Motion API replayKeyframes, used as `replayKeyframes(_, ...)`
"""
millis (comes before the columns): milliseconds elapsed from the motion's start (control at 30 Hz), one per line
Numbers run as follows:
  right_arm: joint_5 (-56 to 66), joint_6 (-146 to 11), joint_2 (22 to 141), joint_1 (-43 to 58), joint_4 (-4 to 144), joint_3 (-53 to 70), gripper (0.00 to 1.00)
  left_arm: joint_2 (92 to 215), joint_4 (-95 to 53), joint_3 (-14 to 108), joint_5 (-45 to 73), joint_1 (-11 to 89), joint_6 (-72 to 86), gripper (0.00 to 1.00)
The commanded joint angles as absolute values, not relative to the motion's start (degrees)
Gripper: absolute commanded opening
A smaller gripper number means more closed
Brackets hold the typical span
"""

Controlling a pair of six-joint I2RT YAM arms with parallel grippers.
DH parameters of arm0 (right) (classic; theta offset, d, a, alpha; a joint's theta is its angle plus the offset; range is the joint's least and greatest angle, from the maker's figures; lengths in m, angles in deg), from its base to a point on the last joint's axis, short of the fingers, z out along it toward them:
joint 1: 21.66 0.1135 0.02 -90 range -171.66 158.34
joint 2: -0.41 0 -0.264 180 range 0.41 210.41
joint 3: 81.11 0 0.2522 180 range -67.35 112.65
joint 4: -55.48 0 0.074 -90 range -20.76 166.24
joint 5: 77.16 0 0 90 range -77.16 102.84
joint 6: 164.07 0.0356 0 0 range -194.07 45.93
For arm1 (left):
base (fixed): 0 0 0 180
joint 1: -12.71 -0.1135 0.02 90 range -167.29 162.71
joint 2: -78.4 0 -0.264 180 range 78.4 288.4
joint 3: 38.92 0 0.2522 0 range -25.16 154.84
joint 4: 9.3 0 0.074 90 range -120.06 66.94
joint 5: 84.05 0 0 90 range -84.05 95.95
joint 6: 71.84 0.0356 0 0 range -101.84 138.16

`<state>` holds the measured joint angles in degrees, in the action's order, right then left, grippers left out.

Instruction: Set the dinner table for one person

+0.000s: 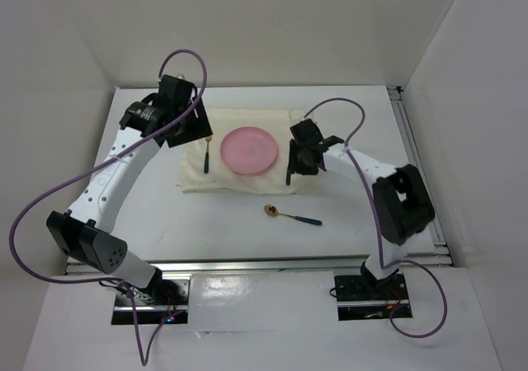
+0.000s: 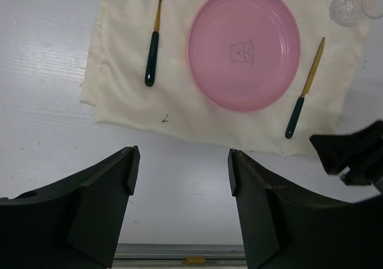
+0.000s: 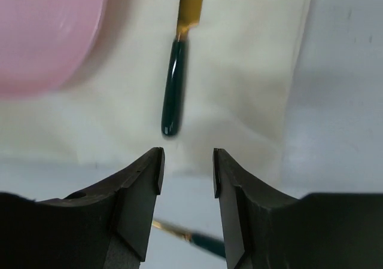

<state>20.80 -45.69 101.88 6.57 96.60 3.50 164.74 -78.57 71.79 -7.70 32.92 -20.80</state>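
On the white dinner table lies a cream cloth with a pink plate on it. A gold fork with a dark green handle lies left of the plate, and a matching knife lies on its right. My right gripper hovers open just past the knife's handle, with nothing between the fingers. My left gripper stands wide open over bare table beside the cloth's left edge, holding nothing. A gold spoon lies on the table in front of the cloth.
A clear glass stands by the cloth's far right corner. Metal rails run along the table's right edge and near edge. White walls enclose the table on three sides.
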Motion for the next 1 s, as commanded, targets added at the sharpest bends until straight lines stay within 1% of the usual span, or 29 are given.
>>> replayKeyframes(0,18.7,-53.4,89.9,10.7,94.8,-3.9,0.49,163.7,-77.0,71.1,-7.2,32.8,-19.5,0.78)
replayKeyframes(67,17.4,-55.3,86.6,12.8,97.1,-8.3,0.49,163.7,-77.0,70.6,-7.2,32.8,-19.5,0.78)
replayKeyframes(100,17.4,-55.9,86.0,15.0,98.1,-9.3,0.47,163.7,-77.0,70.6,-7.2,32.8,-19.5,0.78)
replayKeyframes(233,17.9,-59.2,85.5,18.3,100.9,-12.8,0.47,163.7,-77.0,70.6,-7.2,32.8,-18.9,0.78)
replayKeyframes(267,17.9,-59.7,87.1,19.0,100.9,-12.8,0.49,163.7,-77.0,70.6,-7.2,32.8,-18.9,0.78)
replayKeyframes(300,16.7,-60.9,87.8,19.0,101.4,-12.8,0.53,163.7,-77.0,70.6,-7.2,32.8,-18.9,0.78)
replayKeyframes(367,17.2,-61.5,89.8,19.6,102.2,-11.5,0.57,163.7,-77.0,70.6,-7.2,32.8,-18.9,0.78)
replayKeyframes(567,17.9,-67.0,94.9,20.1,108.0,-8.4,0.58,163.1,-77.0,70.6,-8.5,32.8,-18.9,0.78)
replayKeyframes(733,16.8,-69.8,95.7,20.1,107.9,-8.4,0.58,163.1,-77.6,70.6,-8.5,32.8,-18.9,0.78)
replayKeyframes(867,16.1,-70.6,98.2,20.1,105.9,-9.7,0.52,163.1,-77.6,70.6,-7.9,32.8,-18.9,0.78)
replayKeyframes(900,14.5,-71.1,98.8,20.1,105.9,-9.7,0.48,163.1,-77.6,71.2,-7.9,32.8,-18.9,0.78)
replayKeyframes(967,13.0,-71.8,99.3,20.1,105.9,-9.7,0.42,163.1,-77.6,71.2,-7.9,32.8,-18.9,0.78)
